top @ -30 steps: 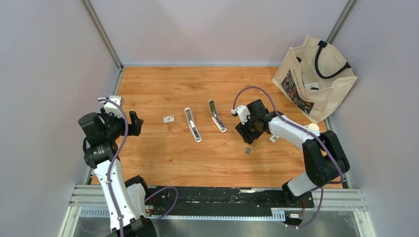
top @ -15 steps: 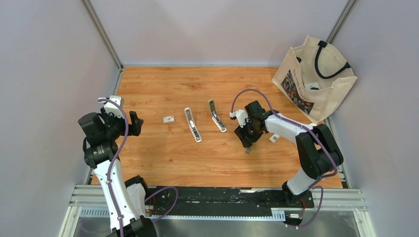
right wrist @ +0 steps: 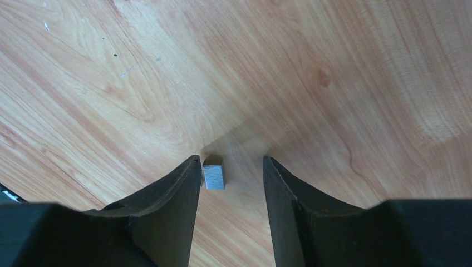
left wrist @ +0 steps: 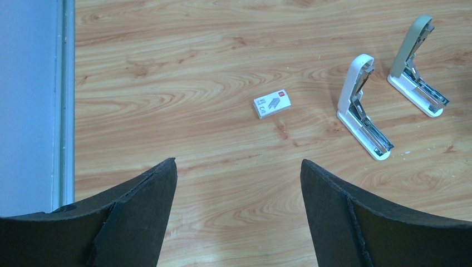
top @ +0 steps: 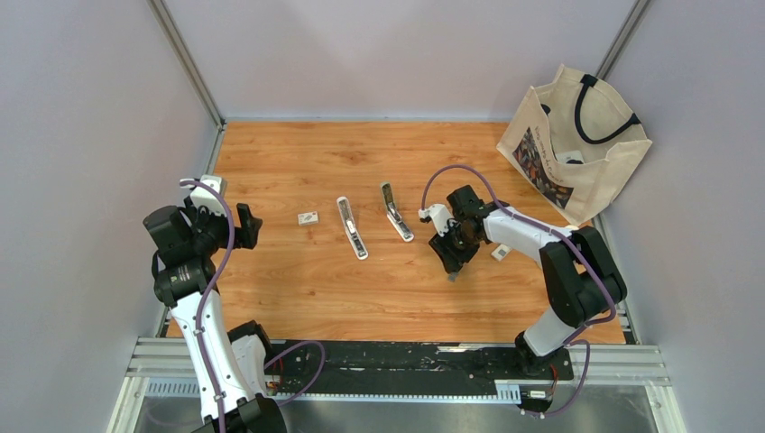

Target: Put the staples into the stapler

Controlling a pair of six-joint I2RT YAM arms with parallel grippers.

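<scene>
Top external, tote bag (top: 577,149), contents unclear; staples (top: 454,277) at right gripper (top: 451,270)

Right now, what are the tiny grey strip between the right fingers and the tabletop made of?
Tiny dark-grey ribbed staple strip: likely bare metal; dull sheen, fine ridges. Orange-brown tabletop: wood or wood-look laminate; grain, knots, slight gloss.

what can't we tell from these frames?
staples: right wrist view, unclear whether a finger of the right pincer touches them; top view, too small.
box: left wrist view, print too small to read.
white stapler, green stapler: loaded or not, too small everywhere.
tote bag: top view, contents hidden by its walls.
</scene>
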